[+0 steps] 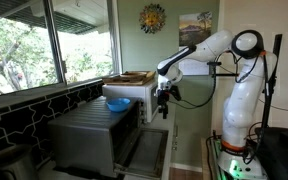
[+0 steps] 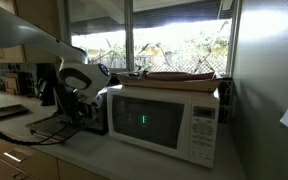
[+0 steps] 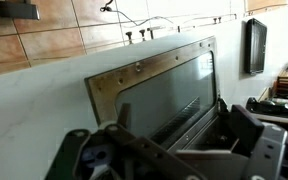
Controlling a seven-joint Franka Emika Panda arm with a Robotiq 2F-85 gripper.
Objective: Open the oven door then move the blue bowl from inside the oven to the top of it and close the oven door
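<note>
Blue bowl [image 1: 117,103] sits atop the oven [image 1: 89,130]; door [image 1: 147,150] hangs open.
Tool [image 1: 164,98] spread, empty; it must push the door shut.

bright windows [image 1: 44,40] (leafy outside), tiled wall [image 3: 44,40]

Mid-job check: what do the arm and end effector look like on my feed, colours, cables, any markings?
The arm is glossy white, with rounded shells and black rings at the joints. A thin black cable hangs in a loop near the wrist. The end effector is black and blocky; in the wrist view its fingers look dark and angular. No markings are legible.
</note>
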